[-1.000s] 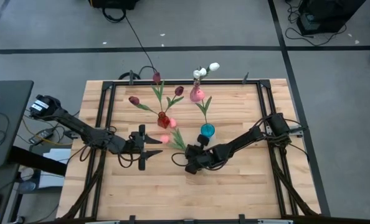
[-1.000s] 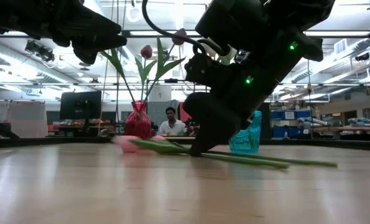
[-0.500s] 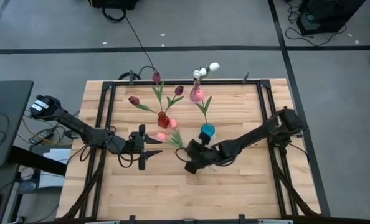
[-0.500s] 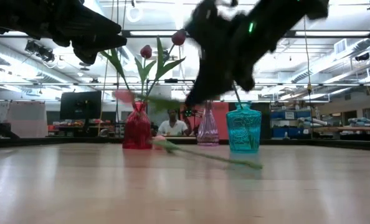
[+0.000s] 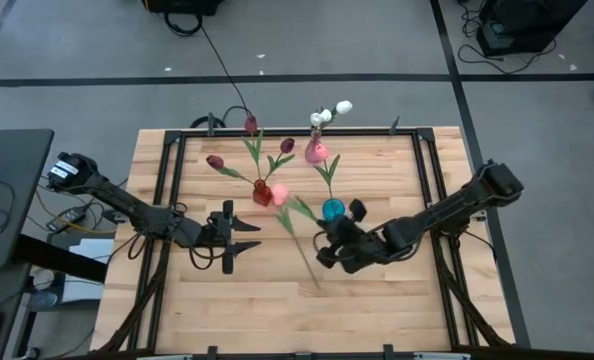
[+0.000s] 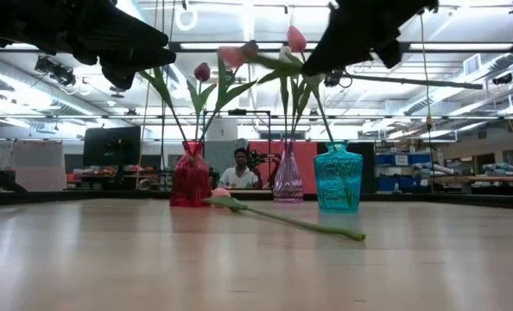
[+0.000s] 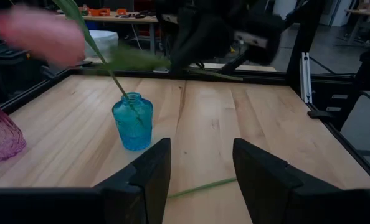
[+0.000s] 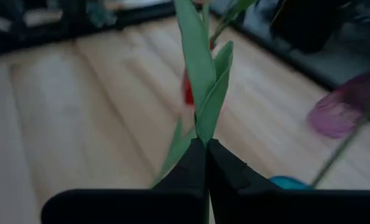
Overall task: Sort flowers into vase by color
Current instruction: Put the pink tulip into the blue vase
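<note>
Right hand [image 5: 326, 248] of mine clamped shut on a pink flower [image 5: 280, 193] stem above the bench [image 5: 377, 300], beside the teal vase [image 5: 333, 209], left hand [image 5: 245, 236] hovering open, second flower [image 6: 282, 218] lying on the bench.

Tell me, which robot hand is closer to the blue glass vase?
The right hand. It hangs just in front of the blue glass vase, shut on a pink tulip's green stem. The left hand waits open farther off, over toward the table's left side.
</note>
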You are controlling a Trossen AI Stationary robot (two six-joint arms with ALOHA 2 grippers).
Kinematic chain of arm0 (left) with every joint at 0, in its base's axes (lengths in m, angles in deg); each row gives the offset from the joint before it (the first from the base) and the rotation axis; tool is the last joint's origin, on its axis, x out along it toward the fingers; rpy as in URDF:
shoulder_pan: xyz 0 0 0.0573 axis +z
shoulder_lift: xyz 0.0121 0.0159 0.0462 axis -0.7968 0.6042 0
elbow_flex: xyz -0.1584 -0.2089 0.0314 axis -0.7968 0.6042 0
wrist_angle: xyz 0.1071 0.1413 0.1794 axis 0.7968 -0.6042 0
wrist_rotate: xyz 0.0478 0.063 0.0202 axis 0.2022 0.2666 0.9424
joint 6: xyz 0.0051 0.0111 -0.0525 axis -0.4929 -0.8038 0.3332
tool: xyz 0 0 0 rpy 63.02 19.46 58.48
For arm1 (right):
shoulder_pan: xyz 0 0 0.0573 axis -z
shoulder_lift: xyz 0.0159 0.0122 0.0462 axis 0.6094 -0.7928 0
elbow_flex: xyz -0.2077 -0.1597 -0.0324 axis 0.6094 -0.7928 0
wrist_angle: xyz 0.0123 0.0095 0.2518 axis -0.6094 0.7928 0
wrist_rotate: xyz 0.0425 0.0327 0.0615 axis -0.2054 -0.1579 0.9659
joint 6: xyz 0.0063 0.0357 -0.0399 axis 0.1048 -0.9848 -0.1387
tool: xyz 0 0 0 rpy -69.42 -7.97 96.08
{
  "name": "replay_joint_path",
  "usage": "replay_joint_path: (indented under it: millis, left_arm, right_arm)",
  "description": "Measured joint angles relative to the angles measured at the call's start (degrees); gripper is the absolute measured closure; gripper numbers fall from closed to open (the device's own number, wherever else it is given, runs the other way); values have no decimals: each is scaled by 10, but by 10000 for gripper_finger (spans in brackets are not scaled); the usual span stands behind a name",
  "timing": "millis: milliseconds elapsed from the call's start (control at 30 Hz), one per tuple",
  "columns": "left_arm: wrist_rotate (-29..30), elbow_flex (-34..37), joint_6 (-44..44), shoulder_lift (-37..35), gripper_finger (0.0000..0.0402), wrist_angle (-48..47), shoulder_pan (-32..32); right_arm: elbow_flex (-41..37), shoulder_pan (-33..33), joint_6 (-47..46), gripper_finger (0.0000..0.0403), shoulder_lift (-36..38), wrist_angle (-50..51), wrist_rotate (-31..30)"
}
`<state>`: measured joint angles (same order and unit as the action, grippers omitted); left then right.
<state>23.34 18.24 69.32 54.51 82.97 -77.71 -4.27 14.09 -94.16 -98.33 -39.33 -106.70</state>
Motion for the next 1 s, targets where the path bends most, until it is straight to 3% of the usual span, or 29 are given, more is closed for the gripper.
replay_joint_path:
  millis: [133, 267, 333, 433, 533, 600, 767, 1000]
  left_arm:
    - [0, 0, 0, 0, 224, 0, 0]
    - [0, 0, 0, 0, 224, 1, 0]
    - [0, 0, 0, 0, 224, 2, 0]
    - [0, 0, 0, 0, 224, 6, 0]
    - [0, 0, 0, 0, 224, 8, 0]
    - [0, 0, 0, 0, 224, 9, 0]
    - [0, 0, -2, 0, 224, 10, 0]
    - [2, 0, -3, 0, 224, 10, 0]
  right_arm:
    - [-68, -15, 17, 390, 44, -84, -56]
    - [-157, -20, 120, 390, 83, -271, -72]
    - [-207, -12, 207, 390, 98, -412, -36]
    - [-285, 14, 317, 390, 114, -640, 78]
    - [-355, 52, 383, 391, 121, -824, 189]
    - [-392, 81, 405, 391, 121, -906, 231]
    - [-439, 155, 425, 391, 104, -1027, 263]
    - [-406, 213, 457, 391, 55, -1078, 315]
